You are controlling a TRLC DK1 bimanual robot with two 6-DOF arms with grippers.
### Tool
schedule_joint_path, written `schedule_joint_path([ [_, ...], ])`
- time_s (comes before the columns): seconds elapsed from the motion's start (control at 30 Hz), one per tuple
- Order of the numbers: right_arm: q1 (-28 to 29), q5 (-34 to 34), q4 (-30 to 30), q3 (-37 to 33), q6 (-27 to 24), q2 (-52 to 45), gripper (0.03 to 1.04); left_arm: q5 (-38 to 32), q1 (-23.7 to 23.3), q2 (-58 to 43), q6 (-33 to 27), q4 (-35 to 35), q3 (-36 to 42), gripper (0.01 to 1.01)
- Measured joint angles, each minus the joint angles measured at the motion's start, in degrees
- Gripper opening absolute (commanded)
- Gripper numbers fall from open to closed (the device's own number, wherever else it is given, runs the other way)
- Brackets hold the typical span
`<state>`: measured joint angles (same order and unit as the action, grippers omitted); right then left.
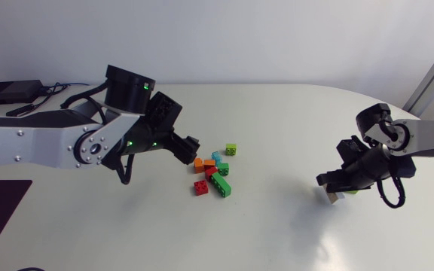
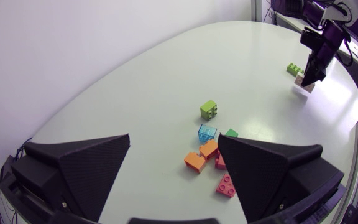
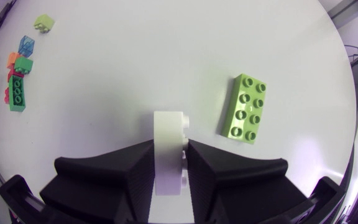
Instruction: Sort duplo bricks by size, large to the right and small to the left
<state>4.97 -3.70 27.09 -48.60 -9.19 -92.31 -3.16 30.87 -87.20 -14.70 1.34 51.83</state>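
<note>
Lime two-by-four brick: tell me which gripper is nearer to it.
Right. The right gripper, shut on a white brick, sits beside the lime two-by-four brick; the left gripper is far off by the mixed pile.

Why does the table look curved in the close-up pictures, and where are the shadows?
Left wrist view and right wrist view: fisheye lenses bow the table edge; head view: mostly even light, only soft shadows by the left gripper and the right gripper holding a white brick, with a bright glare spot below the right gripper.
</note>
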Motion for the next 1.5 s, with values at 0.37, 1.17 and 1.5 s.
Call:
schedule_joint_path([
  [0.37, 5.5, -0.5, -0.4, -2.9, -2.4, -5.4, 1.00, 0.4, 0.4, 0.0, 0.0, 0.0, 0.0, 0.987],
  [1.17, -39.2, 0.9, 8.6, -15.3, 13.5, -3.7, 1.00, 1.3, 0.2, 3.0, 0.0, -1.8, -1.3, 0.987],
  [1.5, -42.9, 2.6, 7.3, -21.4, 13.7, -14.6, 1.00, 1.3, 0.2, 3.0, 0.0, -1.8, -1.6, 0.987],
])
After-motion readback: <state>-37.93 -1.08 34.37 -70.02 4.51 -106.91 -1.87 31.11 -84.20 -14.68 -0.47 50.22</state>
